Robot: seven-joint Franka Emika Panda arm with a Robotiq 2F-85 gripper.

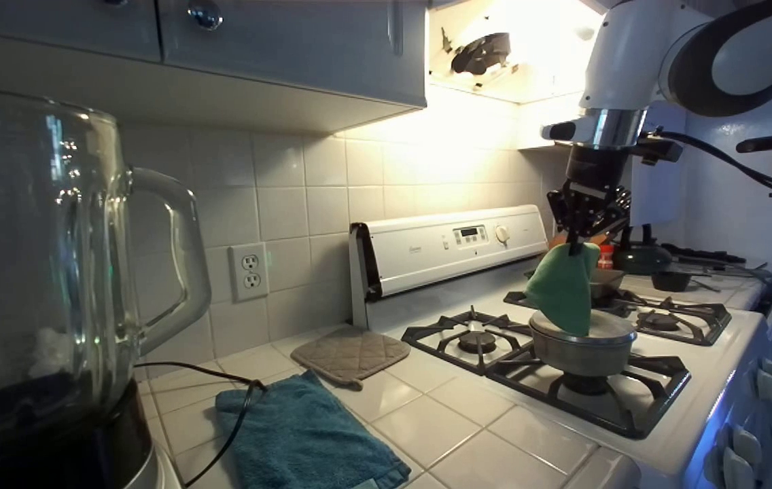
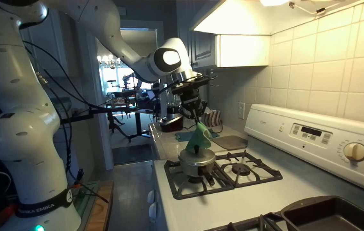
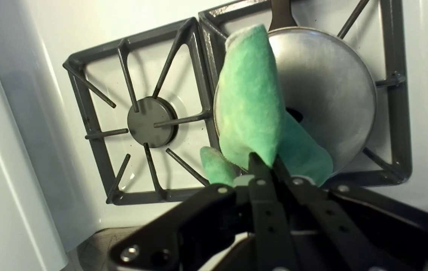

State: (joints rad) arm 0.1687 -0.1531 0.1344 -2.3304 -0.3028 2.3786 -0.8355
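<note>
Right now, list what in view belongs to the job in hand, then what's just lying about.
In the job:
green cloth, held by the pincer
lidded pot, likely, right below the cloth

Apparently just lying about:
blue towel
quilted pot holder
blender
dark baking pan

A blender (image 1: 80,272) with a glass jar stands on the tiled countertop (image 1: 471,435). A folded blue towel (image 1: 304,435) lies alongside; a black cord (image 1: 242,413) crosses the towel's corner. A quilted potholder (image 1: 351,353) lies flat, near the towel and just beside the range (image 2: 233,205). The control panel (image 2: 316,147) carries a display (image 2: 311,131) and a large knob (image 2: 355,151). A rectangular pan (image 2: 297,205) sits in front of the panel. A wall outlet (image 1: 249,272) is mounted above the countertop. The dark rounded vessel (image 1: 641,258) beyond the burners appears to be a kettle; the area is dim.
</note>
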